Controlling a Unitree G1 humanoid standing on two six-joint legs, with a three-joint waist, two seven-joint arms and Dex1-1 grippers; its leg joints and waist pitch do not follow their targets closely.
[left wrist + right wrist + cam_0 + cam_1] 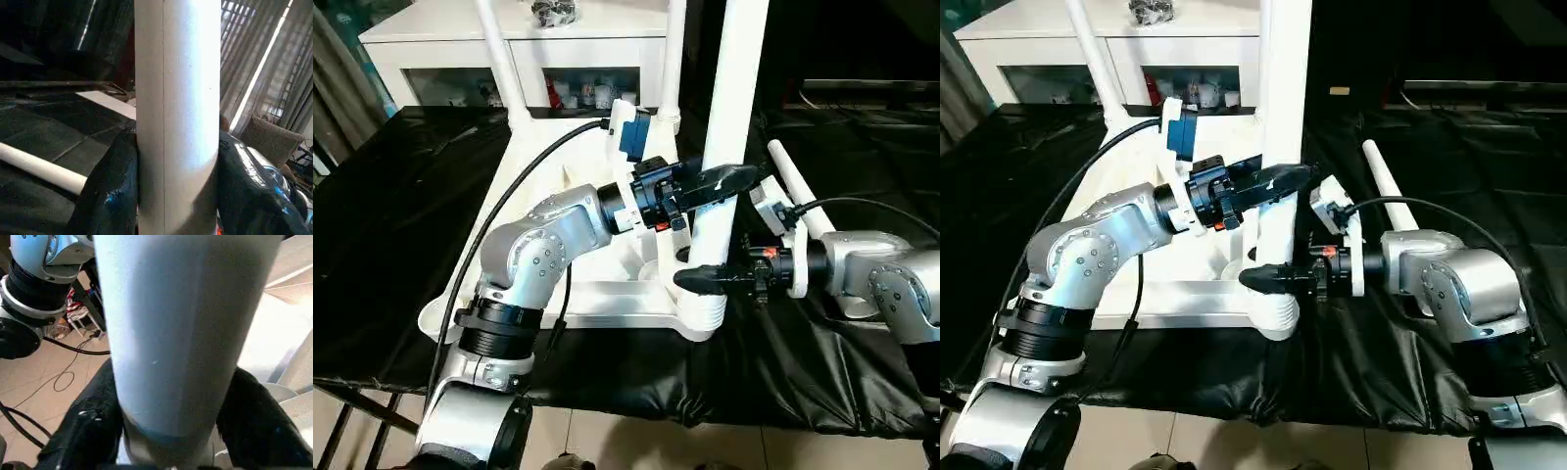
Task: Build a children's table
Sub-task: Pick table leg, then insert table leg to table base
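The children's table tabletop (597, 294) lies upside down on the black-covered bench. One white leg (734, 88) stands upright in the near corner socket (705, 318). My left gripper (722, 182) is shut on this leg partway up; in the left wrist view its black fingers (107, 186) press both sides of the tube. My right gripper (707, 279) grips the same leg just above the socket, and its fingers (93, 426) hug the tube's thick base. Two more legs (499, 59) (674, 59) stand at the far corners. A loose leg (795, 188) lies to the right.
A white cabinet (509, 39) with small items behind glass stands just beyond the bench's far edge. A black cable (509, 196) runs along my left arm. The black cloth (391, 245) spreads bare to the left. Tiled floor (636, 441) shows below the bench's near edge.
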